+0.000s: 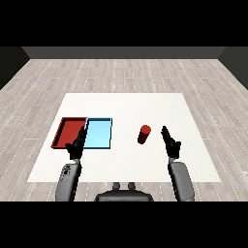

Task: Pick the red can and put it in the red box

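My left hand [77, 144] covers the near inner corners of the red tray [67, 127] and the light blue tray [101, 130]. I can't read any label on the red can [144, 134]; it's too small. Both forearms run off below.

Open white tabletop [126, 160] all round upright red cylindrical can [144, 134]; only straight-fingered black right hand [170, 143] near, just right of it.
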Motion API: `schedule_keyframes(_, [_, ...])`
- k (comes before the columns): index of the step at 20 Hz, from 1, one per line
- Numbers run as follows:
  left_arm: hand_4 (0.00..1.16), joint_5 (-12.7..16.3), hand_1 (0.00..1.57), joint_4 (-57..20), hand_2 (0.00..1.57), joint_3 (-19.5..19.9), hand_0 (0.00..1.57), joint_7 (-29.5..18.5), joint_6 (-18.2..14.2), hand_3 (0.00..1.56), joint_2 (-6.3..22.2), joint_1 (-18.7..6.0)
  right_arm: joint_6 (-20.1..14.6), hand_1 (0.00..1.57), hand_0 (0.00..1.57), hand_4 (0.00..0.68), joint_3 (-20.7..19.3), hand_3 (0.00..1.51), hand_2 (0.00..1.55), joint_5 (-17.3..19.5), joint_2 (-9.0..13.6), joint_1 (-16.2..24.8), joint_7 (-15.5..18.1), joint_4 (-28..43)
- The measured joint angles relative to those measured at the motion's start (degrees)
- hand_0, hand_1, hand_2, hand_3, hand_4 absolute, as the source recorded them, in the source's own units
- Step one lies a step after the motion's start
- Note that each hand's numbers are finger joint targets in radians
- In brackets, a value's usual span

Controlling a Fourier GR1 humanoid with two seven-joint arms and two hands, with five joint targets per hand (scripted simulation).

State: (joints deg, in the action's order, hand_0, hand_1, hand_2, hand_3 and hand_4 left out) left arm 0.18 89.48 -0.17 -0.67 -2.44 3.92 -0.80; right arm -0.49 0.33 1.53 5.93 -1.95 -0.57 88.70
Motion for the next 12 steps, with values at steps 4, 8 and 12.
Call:
schedule_keyframes(4, [0.0, -0.24, 0.0, -0.13, 0.0, 0.15, 0.0, 0.73, 0.64, 0.0, 0.36, -0.32, 3.11, 0.0, 0.0, 0.0, -4.62, 0.0, 0.0, -3.37, 2.47, -2.29, 1.06, -3.9])
schedule_keyframes(8, [0.0, 0.25, 0.0, 3.41, 0.0, 0.04, 0.0, -3.09, 1.02, 0.0, -0.26, -1.14, 6.89, 0.0, 0.0, 0.0, -9.13, 0.0, 0.0, -7.0, 5.31, -5.53, 6.97, -7.21])
schedule_keyframes(12, [0.0, 1.82, 0.0, 3.91, 0.0, 1.28, 0.0, -12.61, 2.54, 0.0, -0.72, -1.18, 11.3, 0.0, 0.0, 0.0, -12.46, 0.0, 0.0, -10.38, 7.1, -5.67, 15.5, -8.7])
